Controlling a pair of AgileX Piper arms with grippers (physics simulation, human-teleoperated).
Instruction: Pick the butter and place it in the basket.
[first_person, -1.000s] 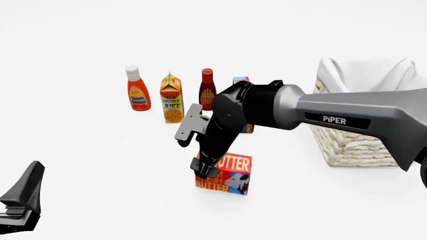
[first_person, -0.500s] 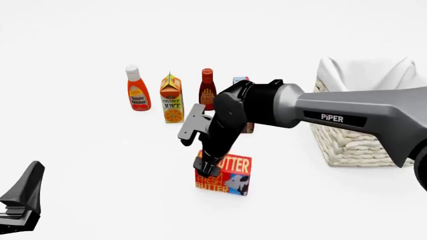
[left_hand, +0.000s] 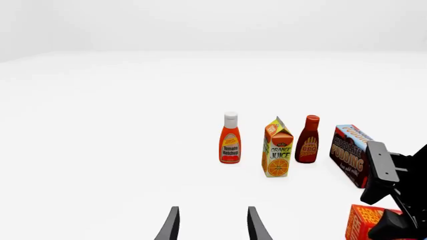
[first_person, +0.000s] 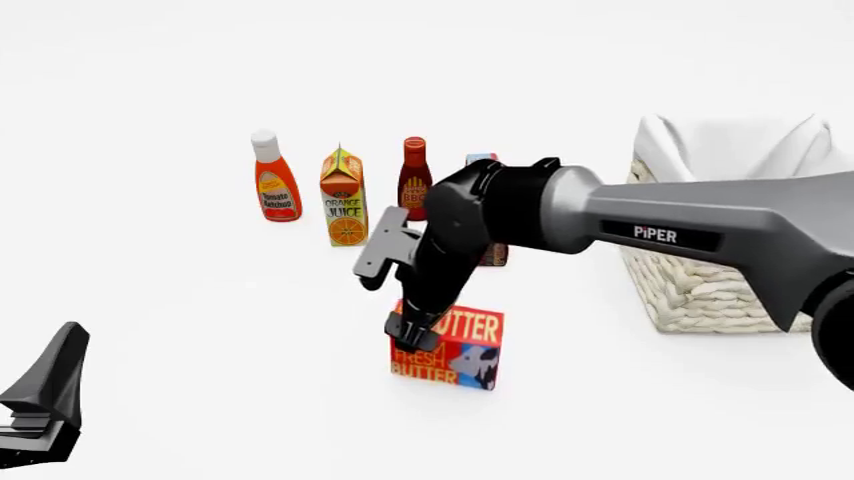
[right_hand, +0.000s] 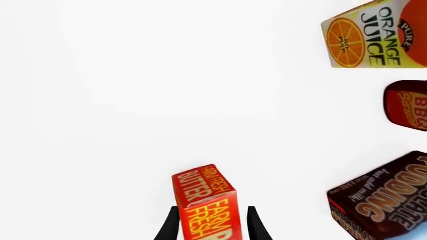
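Front view: right gripper (first_person: 412, 331) sits over the left end of the butter (first_person: 461, 349), which stands on the bench toward the near edge, about mid-width.
Right wrist view: butter (right_hand: 205, 202) lies between the two fingers (right_hand: 173, 224), which flank its sides closely; whether they press it yet is hard to tell, so the grasp reads as closing but unconfirmed.
Basket: basket (first_person: 721, 230) stands well apart, toward the right edge of the bench.
Left gripper: left gripper (left_hand: 211, 225) is parted with nothing between its fingers, parked near the near-left corner (first_person: 40, 400).
Step in hand: securing the carton. Best done by squeezing squarely on its long faces, low enough to stop it pivoting, then lifting straight up before swinging right, well clear of the pudding box (first_person: 487, 205) behind.
Change: compared with a second ago, the right arm's wrist has risen slightly and shifted a touch left; the butter has not visibly moved.
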